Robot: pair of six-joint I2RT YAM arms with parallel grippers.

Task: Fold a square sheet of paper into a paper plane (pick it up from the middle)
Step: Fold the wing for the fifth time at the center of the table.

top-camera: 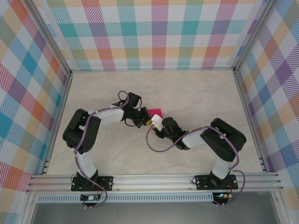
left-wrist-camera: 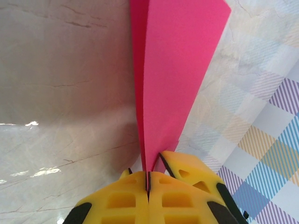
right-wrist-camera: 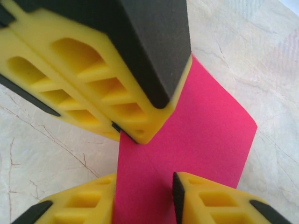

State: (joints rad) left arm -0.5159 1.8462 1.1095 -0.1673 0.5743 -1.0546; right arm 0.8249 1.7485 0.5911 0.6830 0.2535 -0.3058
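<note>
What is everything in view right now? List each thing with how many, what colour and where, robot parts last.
sheet of paper: one, magenta-pink, folded along a crease, over the middle of the table between the two pincers
table: one, pale marbled beige, under everything
walls: three, pastel checked, at the back and both sides
rail: one, silver metal, along the near edge
left arm: one, black and white, near left
right arm: one, black and white, near right
left pincer: one, yellow and black, shut on the paper's fold
right pincer: one, yellow and black, jaws apart on either side of the paper
</note>
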